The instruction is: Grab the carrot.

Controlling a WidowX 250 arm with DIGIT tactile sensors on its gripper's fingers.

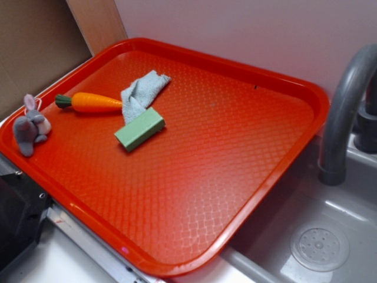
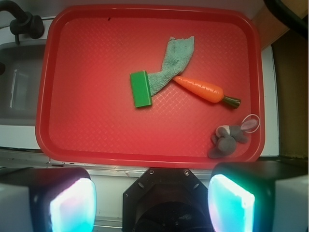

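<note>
Hovering high over the near edge of the tray point(image 2: 48, 96), the gripper point(image 2: 152, 203) shows only in the wrist view, where its two pads point(image 2: 72, 205) glow at the bottom corners, spread wide with nothing between them. Their tips are cut off by the frame's lower edge, and the exterior view does not show the gripper at all.

Nearest the gripper, ahead and to its right, a grey plush rabbit point(image 2: 226, 140) lies by the tray's near right corner; its features are too small to make out.

Just beyond the rabbit lies the carrot point(image 2: 200, 88). Its long axis runs crosswise to the gripper with a slight slant: the green stub end points right and a little nearer, the tapered tip points left and a little farther. The tip touches or slips just under the cloth point(image 2: 174, 63); which one I cannot tell.

Left of the carrot, roughly straight ahead of the gripper, a green block point(image 2: 140, 88) sits on the cloth's lower end and hides that end. The cloth trails away from it toward the far right.

Beyond the tray to the left, a sink point(image 2: 19, 82) and faucet point(image 2: 21, 21) are partly cut off.
</note>
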